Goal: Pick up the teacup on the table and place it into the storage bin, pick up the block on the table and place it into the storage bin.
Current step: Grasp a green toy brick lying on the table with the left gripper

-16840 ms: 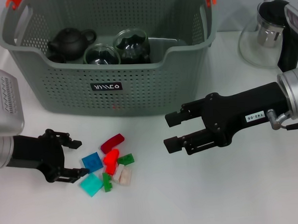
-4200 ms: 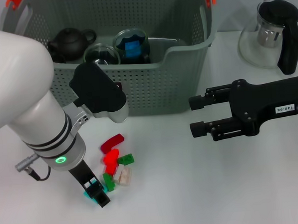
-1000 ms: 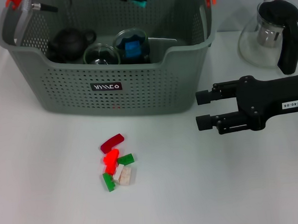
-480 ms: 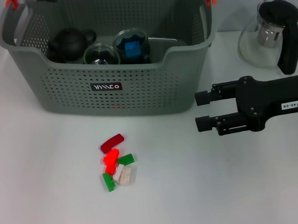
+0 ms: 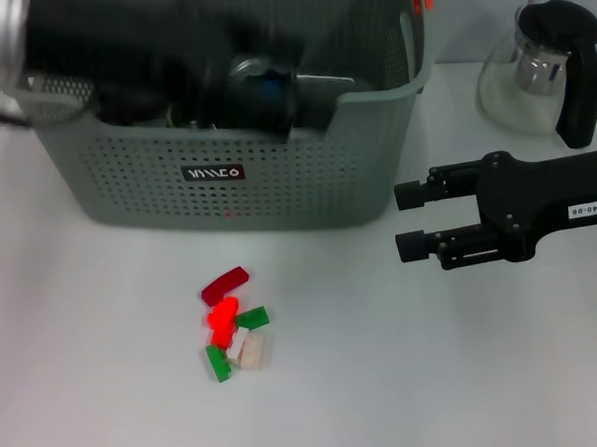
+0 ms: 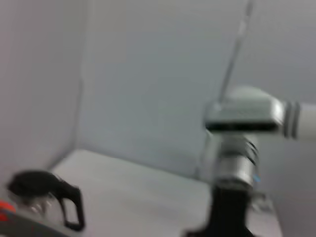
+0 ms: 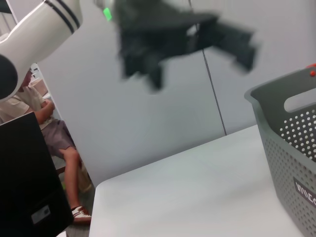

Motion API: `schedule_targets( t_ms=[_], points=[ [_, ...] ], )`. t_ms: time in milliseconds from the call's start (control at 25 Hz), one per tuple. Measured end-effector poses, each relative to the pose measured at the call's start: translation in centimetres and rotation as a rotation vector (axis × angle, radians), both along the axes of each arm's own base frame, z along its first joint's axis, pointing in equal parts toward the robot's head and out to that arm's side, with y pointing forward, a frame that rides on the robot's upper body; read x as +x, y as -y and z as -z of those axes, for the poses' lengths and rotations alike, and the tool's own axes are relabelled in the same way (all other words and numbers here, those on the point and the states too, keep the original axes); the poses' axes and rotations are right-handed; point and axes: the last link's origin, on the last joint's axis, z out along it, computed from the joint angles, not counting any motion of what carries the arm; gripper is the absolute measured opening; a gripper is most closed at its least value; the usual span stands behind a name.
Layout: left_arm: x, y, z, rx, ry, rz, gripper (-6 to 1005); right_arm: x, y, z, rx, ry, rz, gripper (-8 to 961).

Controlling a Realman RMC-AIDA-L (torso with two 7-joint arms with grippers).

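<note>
Six blocks (image 5: 233,323), one storage bin (image 5: 276,175).

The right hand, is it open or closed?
Open: the right hand hovers over the table with a clear gap between its two fingers, holding nothing.

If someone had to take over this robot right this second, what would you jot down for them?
Left gripper: blurred in motion over the storage bin; it is open and carries nothing.
Right gripper: open, empty, hovering above the table right of the bin.
In the bin: a blue block inside a glass cup; the rest is hidden by the arm.
On the table: a cluster of red, green and pale blocks; a glass teapot at far right.
Left: bin the remaining blocks.
</note>
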Motion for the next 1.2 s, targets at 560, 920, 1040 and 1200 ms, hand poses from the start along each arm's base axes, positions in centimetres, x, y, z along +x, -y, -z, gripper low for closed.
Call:
schedule_targets(
  t_ms=[560,920,1040,1200],
  points=[
    [-7.1,4.5,3.2,-0.093,-0.284,-0.057,877,0.2,-0.1,0.4,0.004,-0.007,0.026,731],
    [-9.5,5.1,6.2,-0.164,-0.493,-0.121,877,0.1,-0.1,0.5,-0.001,-0.011,0.035,733],
    [-9.7,5.1,7.5,-0.188,-0.56,-0.141,878,0.0,-0.2,0.6,-0.003,-0.011,0.033,731],
    [-10.3,4.5,9.1,-0.168,-0.664,-0.208,878,-0.2,-0.3,0.8,-0.004,-0.01,0.03,731]
  ],
)
